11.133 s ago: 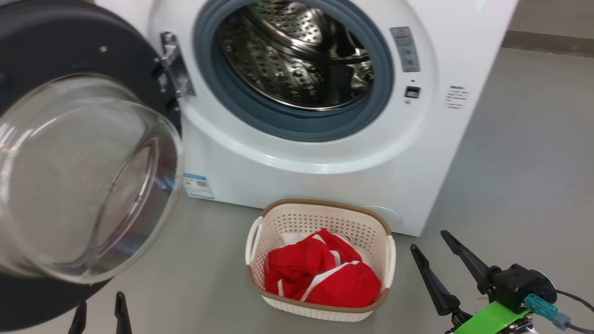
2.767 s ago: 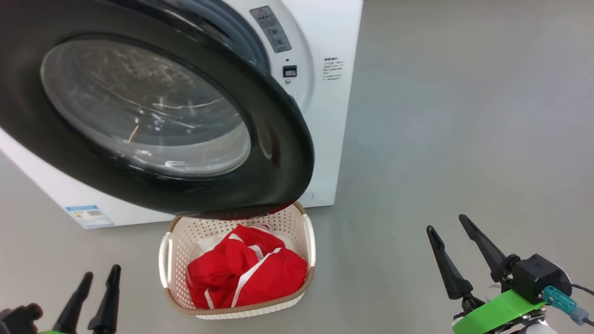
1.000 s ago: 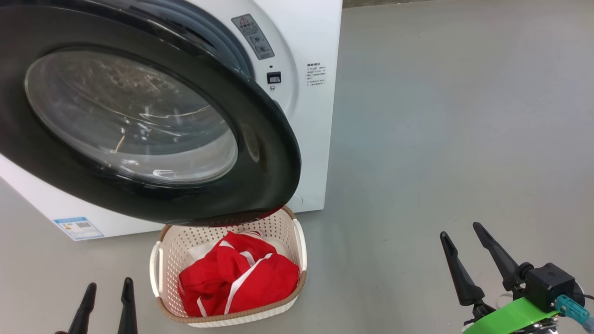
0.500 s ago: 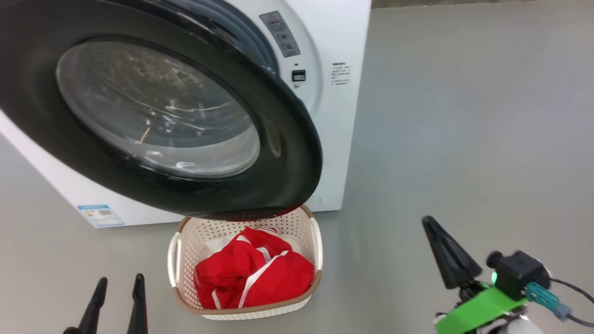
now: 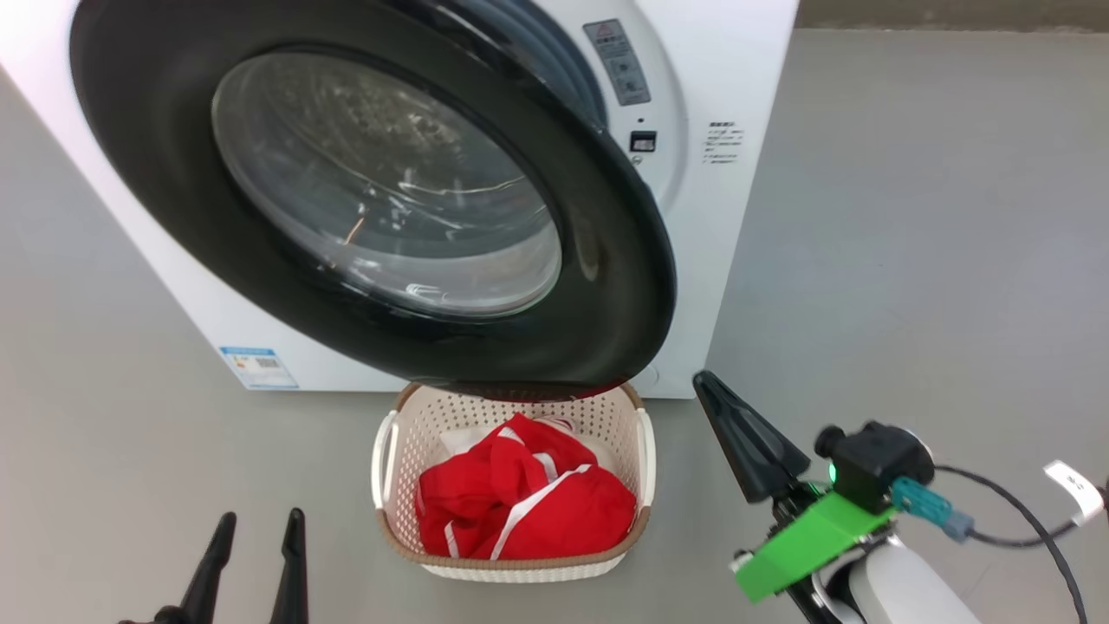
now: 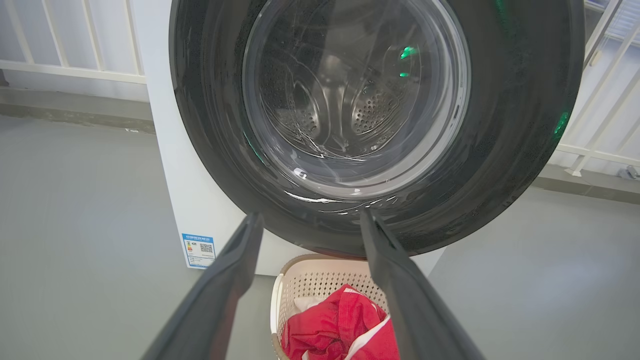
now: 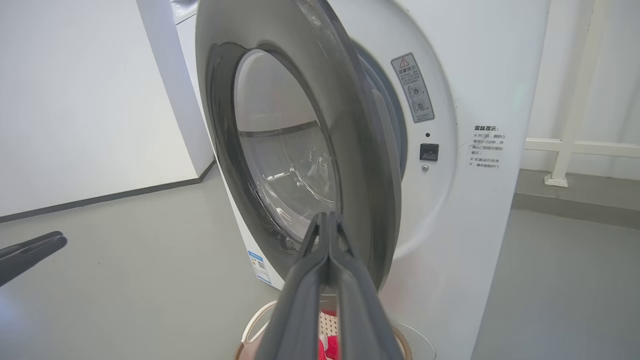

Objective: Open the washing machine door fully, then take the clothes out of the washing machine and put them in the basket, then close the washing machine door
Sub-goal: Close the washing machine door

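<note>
The door (image 5: 606,286) stands half open, swung away from the front of the washer (image 5: 745,78), and its lower edge hangs above the back part of the basket (image 5: 645,459). The basket sits on the grey floor (image 5: 910,260) just in front of the washer, and the red clothes (image 5: 528,511) lie inside it. The left gripper (image 5: 262,516) is low, left of the basket and apart from it, with jaws wide and empty. The right gripper (image 5: 706,386) is right of the basket, its fingers pressed together on nothing, the tip pointing toward the door's free edge.
</note>
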